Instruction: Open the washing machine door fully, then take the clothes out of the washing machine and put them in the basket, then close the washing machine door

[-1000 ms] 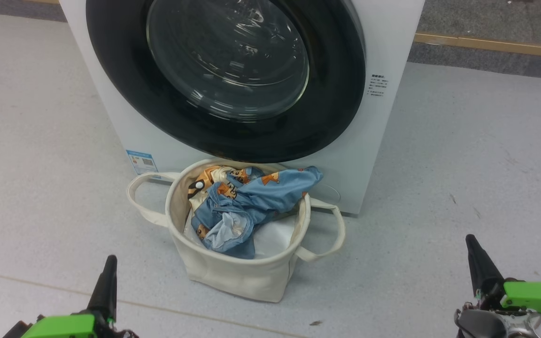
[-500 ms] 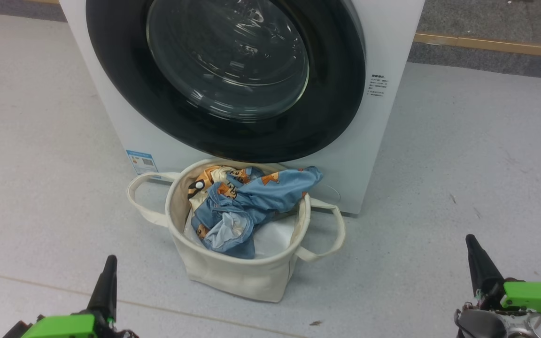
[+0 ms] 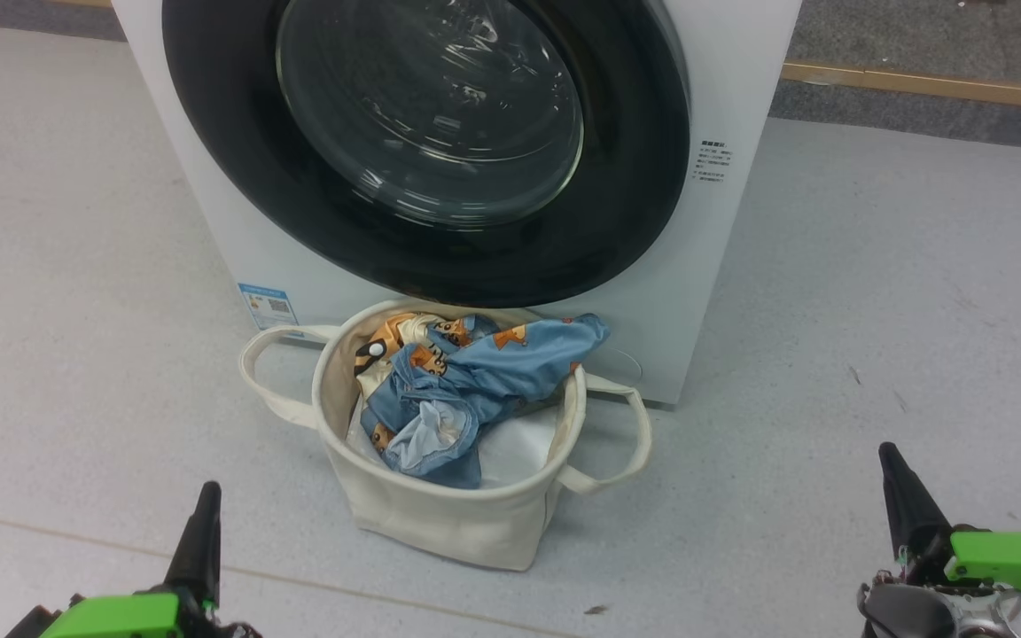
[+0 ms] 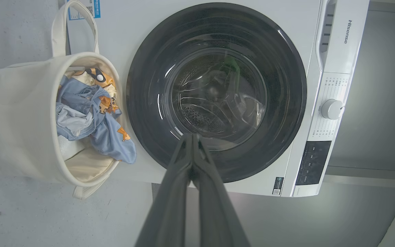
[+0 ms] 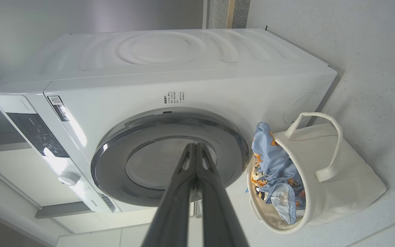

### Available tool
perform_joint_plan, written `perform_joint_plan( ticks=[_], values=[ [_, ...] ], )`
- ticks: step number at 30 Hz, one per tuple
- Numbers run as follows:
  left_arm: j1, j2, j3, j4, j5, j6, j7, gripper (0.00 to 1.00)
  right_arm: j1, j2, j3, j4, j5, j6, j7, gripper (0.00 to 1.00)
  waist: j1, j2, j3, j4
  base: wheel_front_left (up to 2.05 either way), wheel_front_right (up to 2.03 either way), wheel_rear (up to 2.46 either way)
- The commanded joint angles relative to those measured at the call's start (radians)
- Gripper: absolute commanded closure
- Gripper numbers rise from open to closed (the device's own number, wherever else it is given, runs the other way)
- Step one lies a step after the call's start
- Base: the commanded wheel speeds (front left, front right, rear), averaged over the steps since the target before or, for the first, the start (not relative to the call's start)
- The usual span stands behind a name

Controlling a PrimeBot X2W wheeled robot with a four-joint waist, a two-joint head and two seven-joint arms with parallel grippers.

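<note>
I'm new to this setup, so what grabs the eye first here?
The washing machine door, a big glossy black ring with a glass porthole, sits shut on the white washing machine. Below it, blue cartoon-print clothes spill over the rim of the cream basket.

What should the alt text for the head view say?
A white washing machine, its round black door shut, stands on a grey floor; a cream basket before it holds blue printed clothes, one fold draped over the rim. The left pincer and right pincer sit at the bottom corners, shut and empty, clear of the basket.
</note>
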Motion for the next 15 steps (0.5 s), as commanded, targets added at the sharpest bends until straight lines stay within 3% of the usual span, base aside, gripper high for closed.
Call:
perform_joint_plan(
  ticks=[1, 15],
  values=[
    [-0.028, 0.005, 0.035, -0.038, -0.003, -0.007, 0.009, 1.0, -0.014, -0.006, 0.019, -0.038, 0.005, 0.0, 0.008, 1.0, 0.0, 0.0, 0.0, 0.0, 0.0, 0.0, 0.0],
    [-0.028, 0.005, 0.035, -0.038, -0.004, -0.007, 0.009, 1.0, -0.014, -0.006, 0.019, -0.038, 0.005, 0.0, 0.007, 1.0, 0.0, 0.0, 0.0, 0.0, 0.0, 0.0, 0.0]
  ],
)
